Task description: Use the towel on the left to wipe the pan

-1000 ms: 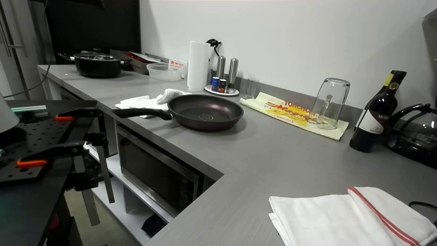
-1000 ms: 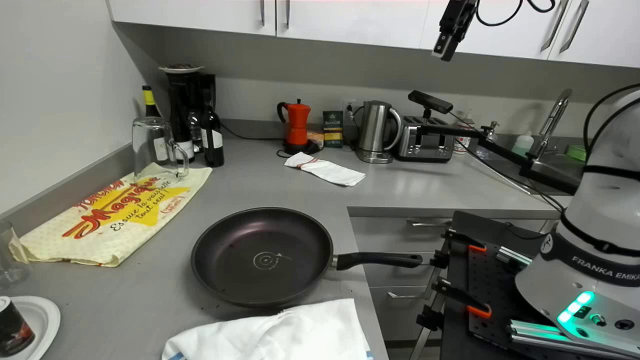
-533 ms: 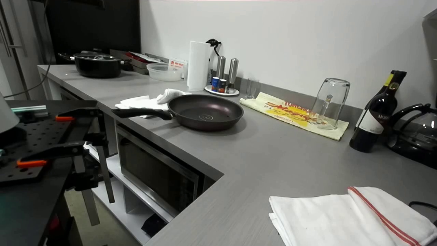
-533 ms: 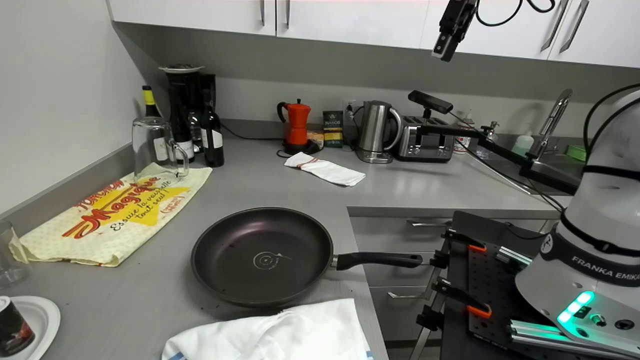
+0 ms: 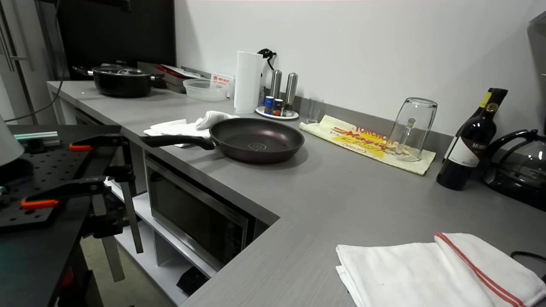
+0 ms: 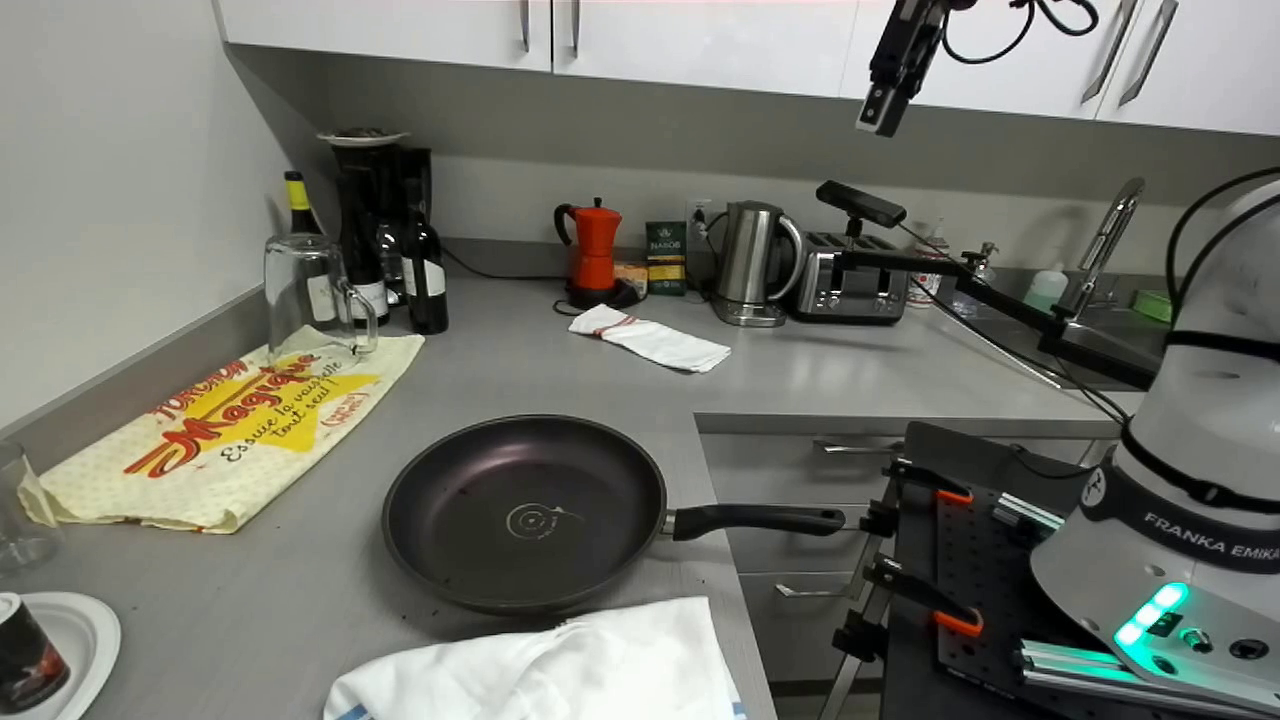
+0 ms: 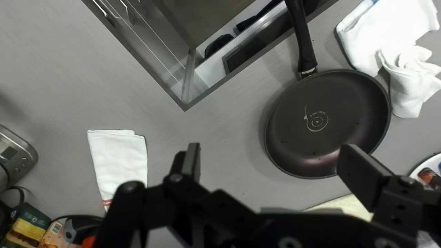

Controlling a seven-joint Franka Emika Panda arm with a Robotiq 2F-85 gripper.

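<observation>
The pan, a black frying pan [image 6: 520,560], rests on the grey counter in both exterior views, its handle jutting past the front edge. Beside it lies the towel [image 6: 560,670], a crumpled white cloth with small blue marks near its corners; in an exterior view the pan [image 5: 256,147] partly covers the towel [image 5: 175,128]. The wrist view has the pan [image 7: 320,100] right of centre and the towel [image 7: 382,34] at upper right. High above the counter my gripper [image 6: 878,122] points downward. In the wrist view the gripper [image 7: 270,151] is wide open, with nothing held.
A folded white cloth with a red stripe [image 7: 119,158] lies on the counter's other arm. An upturned glass mug [image 6: 315,295] stands on a yellow cloth [image 6: 240,430] by the wall. Bottles, a kettle [image 6: 752,265] and a toaster [image 6: 850,275] line the back. A black pot [image 5: 123,81] sits farther off.
Within the last half second my gripper has moved slightly down and to the left in an exterior view. The pan and the cloths have not moved.
</observation>
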